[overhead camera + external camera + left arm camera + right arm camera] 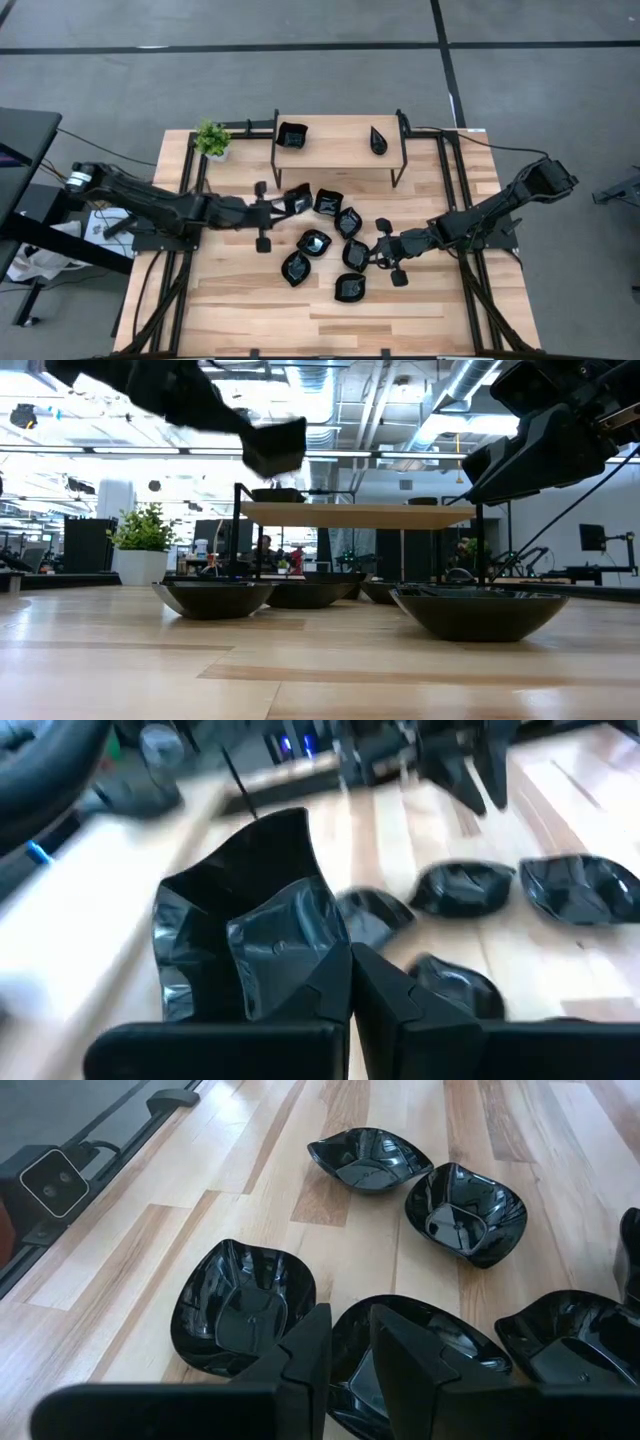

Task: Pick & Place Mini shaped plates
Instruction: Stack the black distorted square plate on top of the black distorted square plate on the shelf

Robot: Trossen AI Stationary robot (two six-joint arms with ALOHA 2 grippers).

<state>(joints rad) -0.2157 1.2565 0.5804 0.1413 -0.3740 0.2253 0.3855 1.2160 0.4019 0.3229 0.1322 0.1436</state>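
Observation:
Several glossy black mini plates lie flat on the wooden table's middle. A squarish one is in the air, with my left gripper shut on it left of the cluster. My right gripper hovers above the cluster's right side. Its fingers are a narrow gap apart, with nothing between them. A plate lies on the table right below it. Two more plates rest on the shelf at the far side. My left gripper pinches the squarish plate by its rim between the two fingers. The fingers come from the table's left, slanting downward. The plate stands tilted up on edge ahead of the fingertips, its hollow side showing, and is lifted clear of the table.
A small wooden shelf on black legs stands at the table's far middle. A small green potted plant stands left of it. The near part of the table is bare wood. Black frame rails run along both sides.

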